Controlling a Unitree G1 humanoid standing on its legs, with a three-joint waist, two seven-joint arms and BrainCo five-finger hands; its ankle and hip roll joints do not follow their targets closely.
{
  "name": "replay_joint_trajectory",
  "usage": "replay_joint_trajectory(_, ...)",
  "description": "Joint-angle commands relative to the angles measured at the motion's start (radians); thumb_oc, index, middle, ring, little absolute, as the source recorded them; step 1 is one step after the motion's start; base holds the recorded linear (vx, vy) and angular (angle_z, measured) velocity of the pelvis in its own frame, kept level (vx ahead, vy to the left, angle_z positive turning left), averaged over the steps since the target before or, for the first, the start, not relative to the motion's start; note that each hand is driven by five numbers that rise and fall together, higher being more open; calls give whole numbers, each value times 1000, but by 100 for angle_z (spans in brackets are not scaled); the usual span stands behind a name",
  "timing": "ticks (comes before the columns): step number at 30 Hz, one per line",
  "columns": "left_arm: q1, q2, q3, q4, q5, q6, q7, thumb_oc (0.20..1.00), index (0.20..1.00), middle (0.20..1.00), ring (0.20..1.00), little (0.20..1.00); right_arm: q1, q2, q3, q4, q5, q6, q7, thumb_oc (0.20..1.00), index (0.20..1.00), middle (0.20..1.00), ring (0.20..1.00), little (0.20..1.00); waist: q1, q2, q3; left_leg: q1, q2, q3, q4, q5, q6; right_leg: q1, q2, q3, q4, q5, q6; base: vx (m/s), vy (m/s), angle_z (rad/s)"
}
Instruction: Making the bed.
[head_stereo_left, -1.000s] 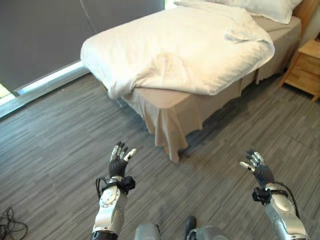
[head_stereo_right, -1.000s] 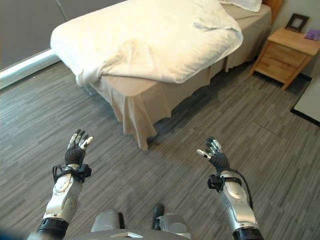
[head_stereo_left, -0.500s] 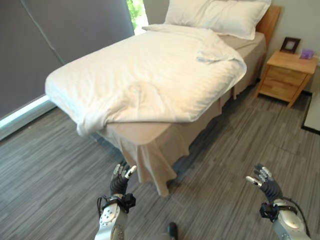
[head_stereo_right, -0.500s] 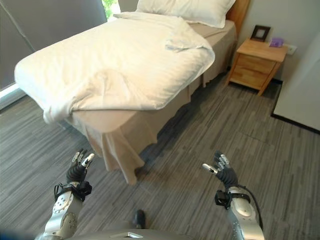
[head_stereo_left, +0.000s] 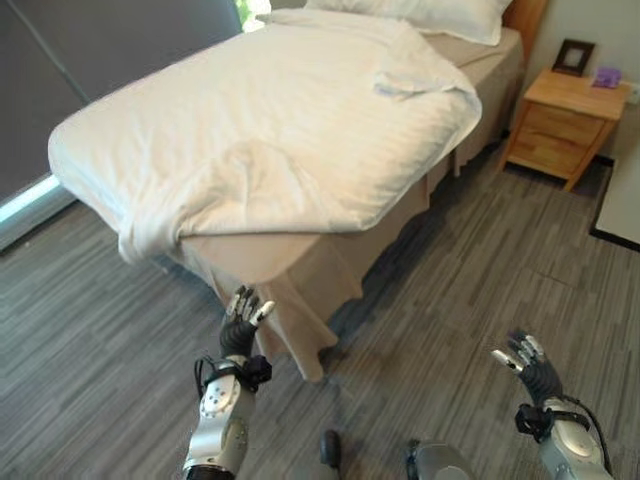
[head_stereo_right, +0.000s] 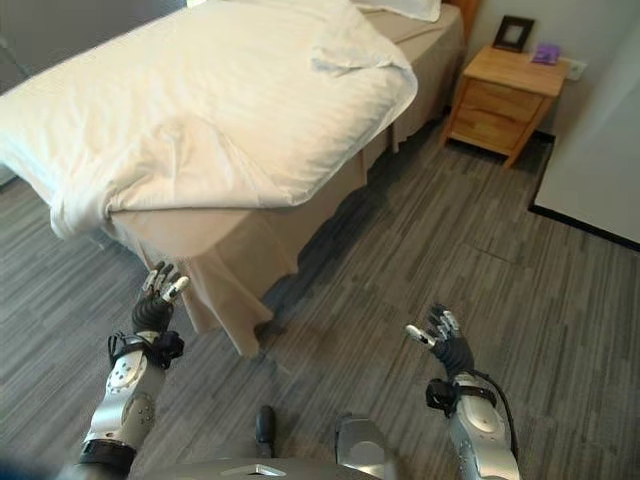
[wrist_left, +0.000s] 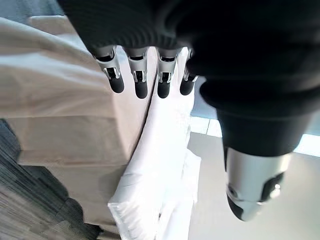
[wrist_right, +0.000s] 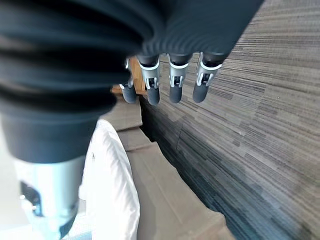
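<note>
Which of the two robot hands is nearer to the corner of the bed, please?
The left robot hand: it is raised, fingers open, just in front of the beige bed skirt at the corner. The right robot hand is open over bare floor, well clear of the bed.

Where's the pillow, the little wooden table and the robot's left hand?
pillow (head_stereo_left: 440, 12), left eye view, its white front.
wooden nightstand (head_stereo_right: 500, 95), right eye view, drawer front.
left hand (head_stereo_left: 238, 330), left eye view, its back.

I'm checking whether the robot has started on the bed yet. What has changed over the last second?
The view has shifted as the robot came closer to the bed's foot corner; the things themselves have not moved. The left hand now hovers just in front of the tan bed skirt; the right hand stays raised over the floor. Both remain open and empty. The white duvet lies rumpled as before, untouched.
</note>
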Motion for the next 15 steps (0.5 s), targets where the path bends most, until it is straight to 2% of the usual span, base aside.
replay_joint_trajectory(1, -25, 41, 42, -28, -22, -53, -9, 1000, 1000, 1000, 1000, 1000, -49, 10, -27, -32, 38, -63, 18, 1000, 1000, 1000, 1000, 1000, 21, -45, -21, 92, -65, 5, -61, 7, -64, 88, -49, 85, -249, 178, 86, 26, -21, 22)
replay_joint_trajectory(2, 22, 55, 89, -125, -87, -40, -21, 1000, 1000, 1000, 1000, 1000, -73, 86, -41, 16, 332, -62, -11, 1000, 1000, 1000, 1000, 1000, 80, -45, -29, 67, 48, 88, -61, 25, -138, 154, -89, -200, -311, 147, 83, -45, 92, 10)
replay_joint_trajectory(13, 64, 45, 139, -85, -73, -40, 9, 1000, 1000, 1000, 1000, 1000, -142, 95, -30, 33, 328, -64, -10, 1000, 1000, 1000, 1000, 1000, 125, -57, -9, 75, 1, 76, -35, -12, -95, 154, -160, -197, -268, 173, 119, -20, 123, 5)
replay_joint_trajectory(15, 56, 58, 127, -89, -53, -31, 6, 1000, 1000, 1000, 1000, 1000, -144, 108, -39, 37, 340, -62, -17, 1000, 1000, 1000, 1000, 1000, 130, -52, -5, 78, -24, 49, -22, -33, -69, 138, -199, -195, -172, 168, 132, 17, 181, 8)
